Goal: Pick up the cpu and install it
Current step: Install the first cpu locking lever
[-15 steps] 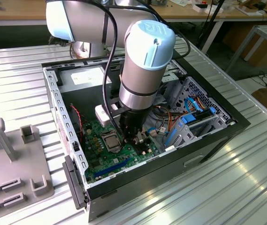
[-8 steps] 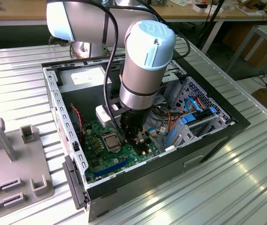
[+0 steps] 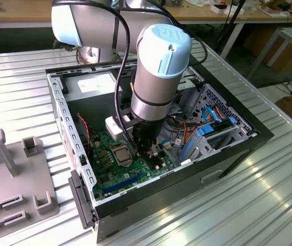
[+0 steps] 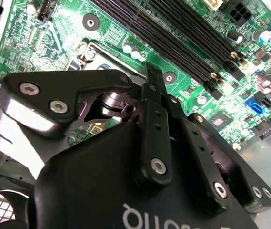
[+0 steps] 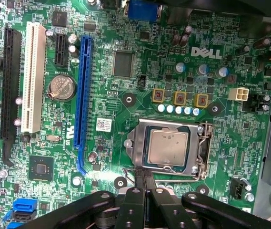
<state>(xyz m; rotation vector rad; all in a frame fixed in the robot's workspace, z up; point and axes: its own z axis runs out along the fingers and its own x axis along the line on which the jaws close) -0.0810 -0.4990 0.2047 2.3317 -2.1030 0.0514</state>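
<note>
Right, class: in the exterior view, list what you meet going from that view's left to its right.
Grey plastic fixture block → perforated metal case wall → silver-grey square cpu in its socket on the green board → black claw → blue ribbon cables.

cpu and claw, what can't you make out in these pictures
1. First wrist view: the cpu lies inside the socket frame; whether it is fully seated is hidden beneath it.
2. Second wrist view: the claw and its body cover most of the socket frame.
3. Exterior view: the arm blocks part of the inside of the case.
</note>
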